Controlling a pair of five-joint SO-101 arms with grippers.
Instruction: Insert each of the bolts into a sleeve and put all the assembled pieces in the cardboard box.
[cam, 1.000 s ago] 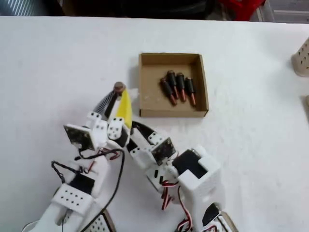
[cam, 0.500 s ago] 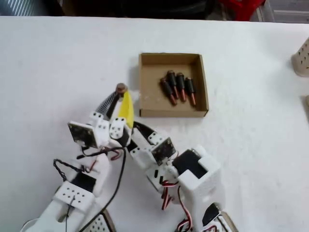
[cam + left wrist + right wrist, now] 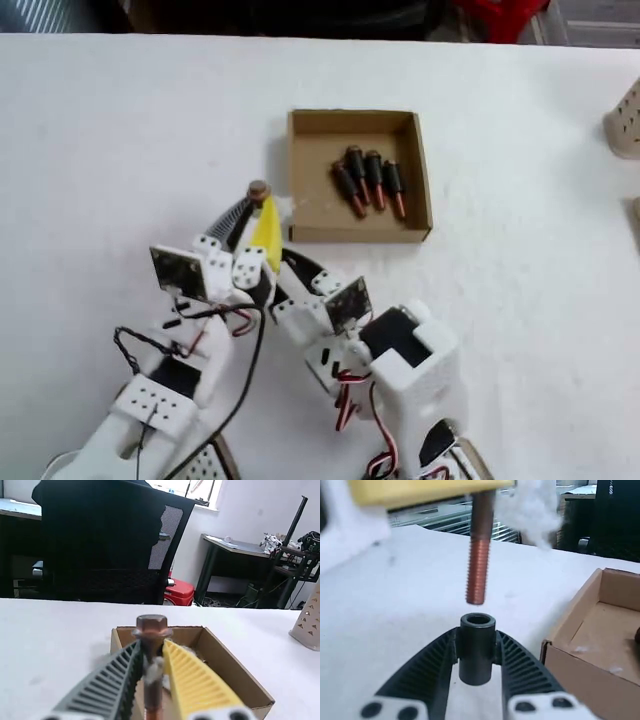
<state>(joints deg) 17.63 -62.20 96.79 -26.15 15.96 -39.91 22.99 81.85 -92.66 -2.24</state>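
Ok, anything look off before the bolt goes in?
One oddity: a white fluffy tuft clings to the bolt in the left tool. The bolt hangs upright above the sleeve held by the right tool.

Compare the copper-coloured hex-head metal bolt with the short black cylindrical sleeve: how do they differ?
The copper-coloured hex-head metal bolt is long, thin and threaded; the short black cylindrical sleeve is squat, smooth and hollow. The left tool holds the bolt below its head; the right tool holds the sleeve by its sides. The bolt hangs above the sleeve, not yet inside. Both stand upright.
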